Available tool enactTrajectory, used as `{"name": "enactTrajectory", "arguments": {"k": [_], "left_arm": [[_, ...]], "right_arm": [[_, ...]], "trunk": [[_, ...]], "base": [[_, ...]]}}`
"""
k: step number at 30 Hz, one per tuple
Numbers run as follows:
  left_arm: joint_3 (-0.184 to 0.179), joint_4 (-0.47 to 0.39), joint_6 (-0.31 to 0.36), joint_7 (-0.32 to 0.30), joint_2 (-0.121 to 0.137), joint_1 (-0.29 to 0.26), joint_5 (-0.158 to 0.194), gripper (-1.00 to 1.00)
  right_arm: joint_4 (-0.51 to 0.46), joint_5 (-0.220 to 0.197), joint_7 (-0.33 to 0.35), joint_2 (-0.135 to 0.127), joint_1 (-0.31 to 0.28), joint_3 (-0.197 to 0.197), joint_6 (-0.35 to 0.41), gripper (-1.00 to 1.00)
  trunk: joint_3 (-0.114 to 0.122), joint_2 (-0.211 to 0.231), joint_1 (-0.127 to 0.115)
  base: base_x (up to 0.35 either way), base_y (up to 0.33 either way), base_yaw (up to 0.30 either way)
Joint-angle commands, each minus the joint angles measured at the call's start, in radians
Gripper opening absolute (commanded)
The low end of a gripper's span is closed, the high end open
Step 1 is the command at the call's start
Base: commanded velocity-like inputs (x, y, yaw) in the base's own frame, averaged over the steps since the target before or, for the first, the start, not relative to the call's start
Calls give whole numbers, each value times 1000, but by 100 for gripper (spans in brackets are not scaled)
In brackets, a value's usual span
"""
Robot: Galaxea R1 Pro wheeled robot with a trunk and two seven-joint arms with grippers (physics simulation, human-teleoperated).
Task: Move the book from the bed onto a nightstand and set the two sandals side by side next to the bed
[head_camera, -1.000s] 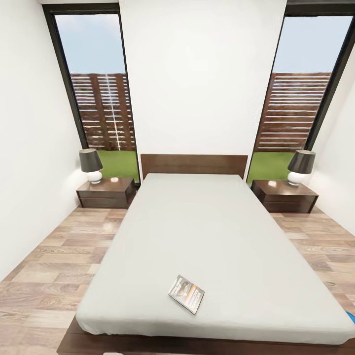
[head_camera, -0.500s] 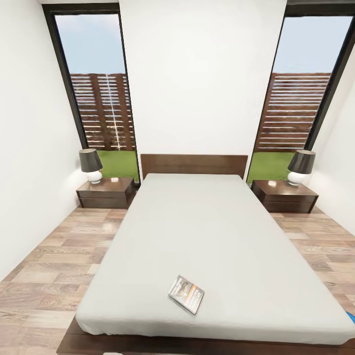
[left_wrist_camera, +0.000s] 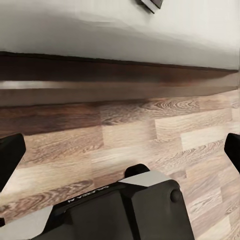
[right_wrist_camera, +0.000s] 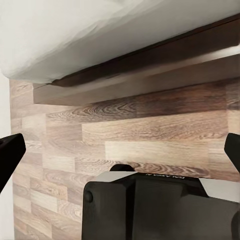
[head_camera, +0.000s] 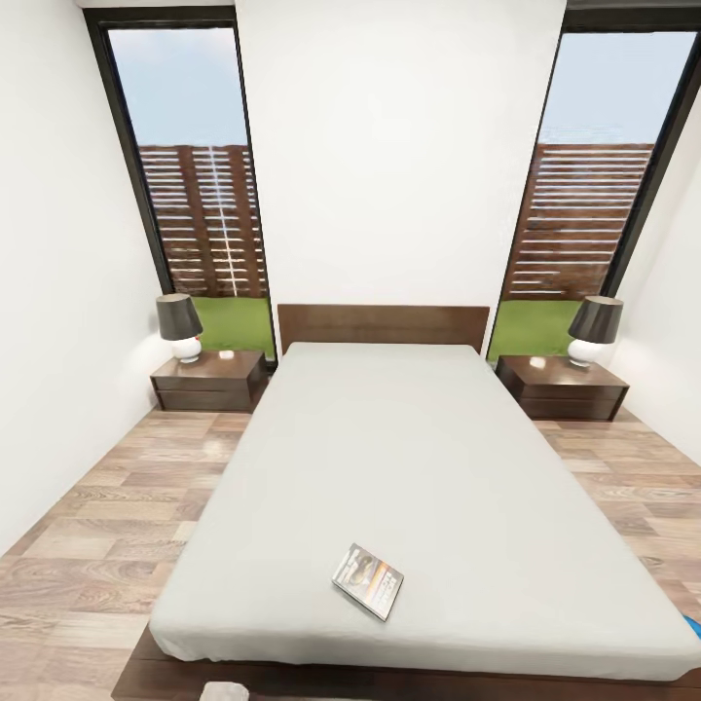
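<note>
The book (head_camera: 368,580) lies flat on the bed (head_camera: 389,458), near the mattress's front edge, slightly left of the middle. A nightstand (head_camera: 209,380) stands at the bed's far left and another nightstand (head_camera: 563,387) at its far right. A blue sliver of a sandal (head_camera: 693,627) shows on the floor by the bed's front right corner, cut off by the picture's edge. My left gripper (left_wrist_camera: 120,150) hangs open low over the floor before the bed frame (left_wrist_camera: 100,75), with a corner of the book (left_wrist_camera: 151,4) far ahead. My right gripper (right_wrist_camera: 120,150) is open too, facing the frame (right_wrist_camera: 150,70).
Each nightstand carries a lamp (head_camera: 180,326), (head_camera: 595,329). Wood-plank floor (head_camera: 97,526) runs along both sides of the bed between white walls. Tall windows (head_camera: 190,175) flank the headboard (head_camera: 384,324). A pale part of my arm (head_camera: 224,692) shows at the bottom edge.
The pale part of my arm at the head view's bottom edge has risen slightly into the picture. The book and bed have not moved.
</note>
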Motion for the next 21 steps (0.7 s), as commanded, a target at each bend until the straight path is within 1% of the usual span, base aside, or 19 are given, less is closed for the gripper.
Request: {"name": "enactTrajectory", "arguments": {"k": [1,2,3,4,5,6,7,10,11,13,14,16,18,19,20,21], "left_arm": [[5,-26,25,-5,-1,-8,-11,100],[5,-44,47,-7,-2,-14,-10,100],[5,-89,104,-13,-8,-30,-10,100],[5,-115,136,-18,-13,-40,-10,100],[4,-175,204,-28,-28,-56,-10,100],[4,-208,237,-34,-37,-62,-10,100],[3,-354,359,-55,-80,-77,-10,100],[2,-457,431,-62,-121,-83,-11,100],[1,-518,471,-64,-150,-87,-11,100],[0,-570,508,-65,-174,-91,-11,100],[0,-611,544,-66,-192,-101,-11,100],[-1,-640,581,-66,-205,-119,-11,100],[-2,-668,646,-65,-231,-179,-10,100],[-3,-677,687,-59,-248,-247,-10,100],[-4,-679,698,-51,-253,-276,-9,100],[-4,-679,702,-45,-254,-289,-8,100]], "right_arm": [[1,5,3,0,-1,-6,-1,100],[1,5,3,0,-1,-6,-1,100],[1,4,3,0,-1,-6,-1,100],[1,4,3,0,-1,-6,-1,100],[1,4,3,0,-1,-6,-1,100],[1,3,3,0,-1,-6,-1,100],[1,3,3,0,-1,-6,-1,100],[1,3,3,0,-1,-6,-1,100],[1,3,3,0,-1,-6,-1,100],[1,3,3,0,-1,-6,-1,100],[1,3,3,0,-1,-6,-1,100],[1,3,3,0,-1,-6,-1,100],[1,3,3,0,-1,-6,-1,100],[1,3,3,0,-1,-6,-1,100],[1,3,3,0,-1,-6,-1,100],[1,3,3,0,-1,-6,-1,100]], "trunk": [[-2,-2,1],[-2,-2,1],[-2,-2,1],[-2,-2,1],[-2,-2,1],[-2,-2,1],[-2,-2,1],[-2,-2,1],[-2,-2,1],[-2,-2,1],[-2,-2,1],[-2,-2,1],[-2,-2,1],[-2,-2,1],[-2,-2,1],[-2,-2,1]], "base": [[0,0,0],[0,0,0],[0,0,0],[0,0,0],[0,0,0],[0,0,0],[0,0,0],[0,0,0],[0,0,0],[0,0,0],[0,0,0],[0,0,0],[0,0,0],[0,0,0],[0,0,0],[0,0,0]]}}
